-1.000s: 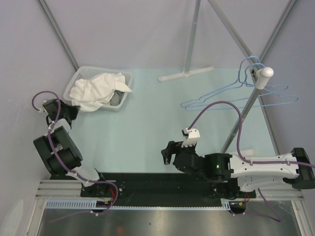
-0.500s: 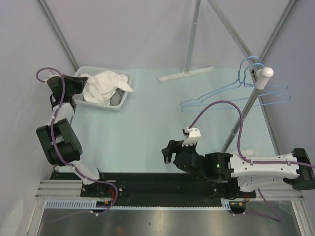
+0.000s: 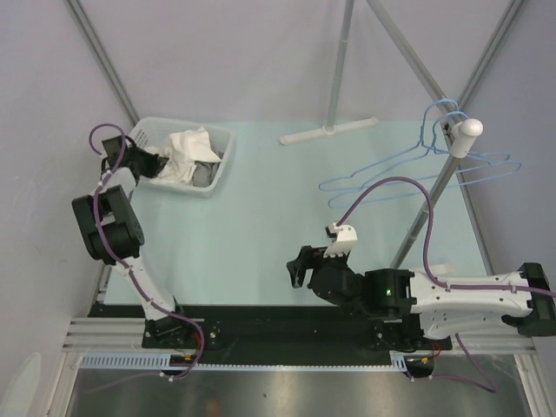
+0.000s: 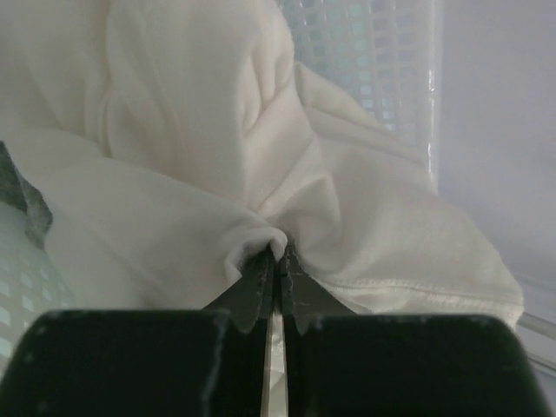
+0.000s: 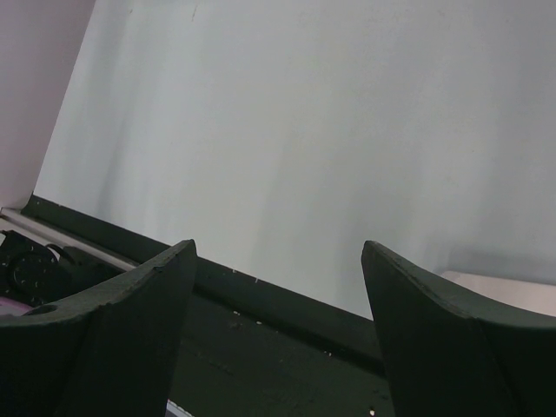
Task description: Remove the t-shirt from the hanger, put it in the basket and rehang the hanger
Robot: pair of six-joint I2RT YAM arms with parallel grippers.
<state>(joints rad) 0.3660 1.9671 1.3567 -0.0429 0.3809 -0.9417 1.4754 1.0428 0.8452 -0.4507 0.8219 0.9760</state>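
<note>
The left arm has swung further over to the basket (image 3: 217,178). The white t-shirt (image 3: 187,149) that spilled over the rim a moment ago now sits bunched inside it. The left gripper (image 4: 276,261) is pinched tight on a fold of the cloth, I think so it can tuck the shirt down before letting go. The blue hangers (image 3: 423,148) hang bare on their peg (image 3: 469,128), far over on the right, so the shirt is off. The right gripper (image 5: 278,252) waits low near the front of the table (image 3: 261,208), jaws wide apart, holding nothing. The table is smooth and pale green. Grey metal poles (image 3: 339,61) stand around it, with plain light walls behind.
</note>
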